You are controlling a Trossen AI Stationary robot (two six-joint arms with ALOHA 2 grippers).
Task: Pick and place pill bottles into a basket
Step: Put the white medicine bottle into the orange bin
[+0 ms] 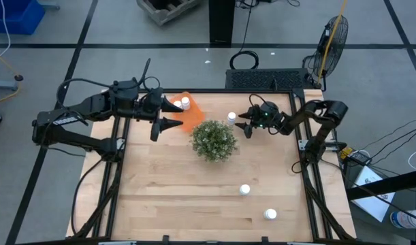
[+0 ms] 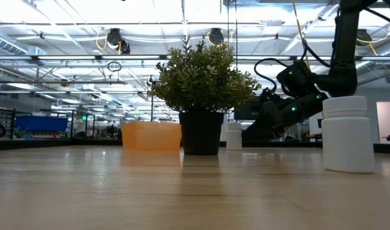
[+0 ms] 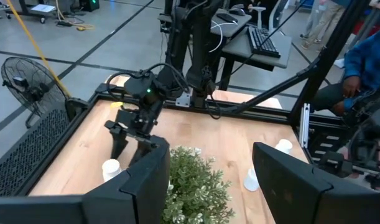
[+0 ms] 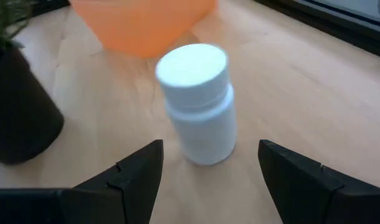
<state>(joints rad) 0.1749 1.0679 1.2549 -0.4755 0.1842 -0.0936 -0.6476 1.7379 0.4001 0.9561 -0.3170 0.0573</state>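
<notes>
The orange basket (image 1: 188, 118) stands at the table's far left, next to the potted green plant (image 1: 213, 139), with two white pill bottles (image 1: 186, 102) in it. My left gripper (image 1: 168, 116) is open and empty at the basket's left side. A third bottle (image 1: 231, 118) stands upright on the table right of the basket. My right gripper (image 4: 208, 171) is open just right of this bottle (image 4: 199, 102), with its fingers short of it on either side. Two more bottles (image 1: 245, 190) (image 1: 270, 214) stand on their bases near the front right.
The plant's pot (image 2: 200, 132) stands between the basket (image 2: 151, 136) and the bottle (image 2: 233, 136) in the low view. One near bottle (image 2: 348, 134) looms close to the low camera. Bare wood lies at the front left. A person sits beyond the table's right side (image 3: 364, 62).
</notes>
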